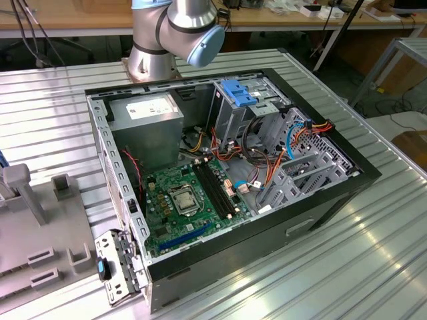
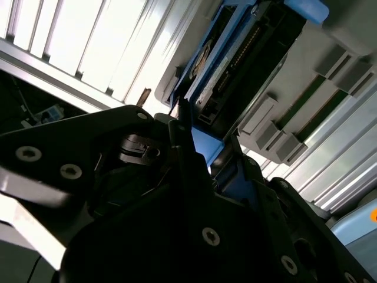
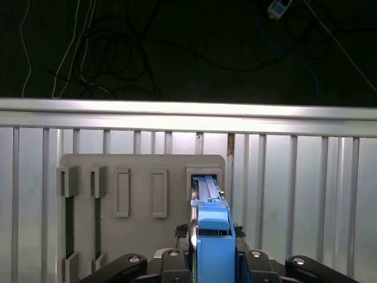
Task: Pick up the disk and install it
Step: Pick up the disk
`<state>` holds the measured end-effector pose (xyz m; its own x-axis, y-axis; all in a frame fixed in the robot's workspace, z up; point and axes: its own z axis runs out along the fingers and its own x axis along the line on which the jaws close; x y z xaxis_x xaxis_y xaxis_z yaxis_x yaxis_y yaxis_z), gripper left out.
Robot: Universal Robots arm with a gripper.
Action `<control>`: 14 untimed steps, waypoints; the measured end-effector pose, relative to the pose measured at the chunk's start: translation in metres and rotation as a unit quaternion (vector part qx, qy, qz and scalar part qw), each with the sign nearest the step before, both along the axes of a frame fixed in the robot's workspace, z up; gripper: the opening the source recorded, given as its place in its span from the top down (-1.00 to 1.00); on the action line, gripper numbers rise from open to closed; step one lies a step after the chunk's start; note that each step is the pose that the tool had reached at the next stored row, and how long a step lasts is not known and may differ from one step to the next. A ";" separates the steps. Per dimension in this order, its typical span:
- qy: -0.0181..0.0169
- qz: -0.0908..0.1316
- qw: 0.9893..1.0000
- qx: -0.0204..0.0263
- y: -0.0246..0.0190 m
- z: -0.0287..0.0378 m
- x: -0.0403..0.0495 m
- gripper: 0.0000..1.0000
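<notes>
Gripper closed on the disk at its holder.
The gripper pinches the blue-railed, grey-metal disk, which stands on edge in a matte grey slotted holder on the ribbed metal desk.

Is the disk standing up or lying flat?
Standing up: in the first wrist view the disk sits edgewise in the grey holder's slot.

A ribbed silver aluminium table top spreads beneath the gripper, and bright light glares off its slats in both wrist views. Ahead of the gripper, past the table's raised edge, lies a dark floor strewn with loose thin black cables. In the exterior view a long pale wooden workbench runs behind the table top, with a grey metal-framed side table at the exterior view's right.
</notes>
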<state>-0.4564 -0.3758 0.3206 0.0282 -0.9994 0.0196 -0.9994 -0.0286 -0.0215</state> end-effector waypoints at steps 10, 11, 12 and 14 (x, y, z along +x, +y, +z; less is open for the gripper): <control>0.000 0.000 1.000 0.000 0.0000 0.0196 0.0000 0.26; 0.000 0.000 1.000 0.000 0.0000 0.0221 0.0000 0.26; 0.000 0.000 1.000 0.000 0.0000 0.0240 0.0000 0.26; 0.000 0.000 1.000 0.000 0.0000 0.0290 0.0000 0.26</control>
